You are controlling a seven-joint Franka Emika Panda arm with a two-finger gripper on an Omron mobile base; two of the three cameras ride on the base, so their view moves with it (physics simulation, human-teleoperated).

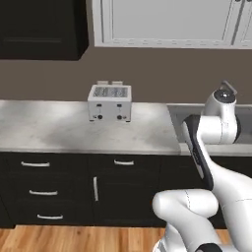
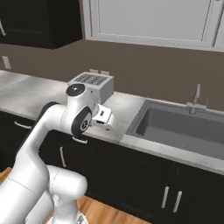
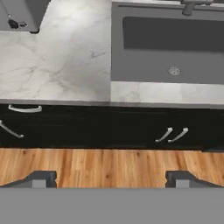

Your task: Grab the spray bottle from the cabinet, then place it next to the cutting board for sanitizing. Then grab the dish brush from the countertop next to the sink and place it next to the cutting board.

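The long light-grey stone countertop [image 1: 59, 129] runs past a rectangular dark grey recessed sink [image 2: 183, 127]; no spray bottle, brush or cutting board can be seen on it; a silver four-slot toaster [image 1: 110, 102] stands near the wall. The gripper [image 3: 111, 178] hangs above the wooden floor [image 3: 109, 164], jaws spread wide and empty, probably between errands.

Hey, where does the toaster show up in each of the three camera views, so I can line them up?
Left base view: toaster on the countertop, left of centre.
Right base view: toaster upper left of centre, behind the arm.
Hand view: toaster cut off at the top left corner.
Shared landmark: the sink.
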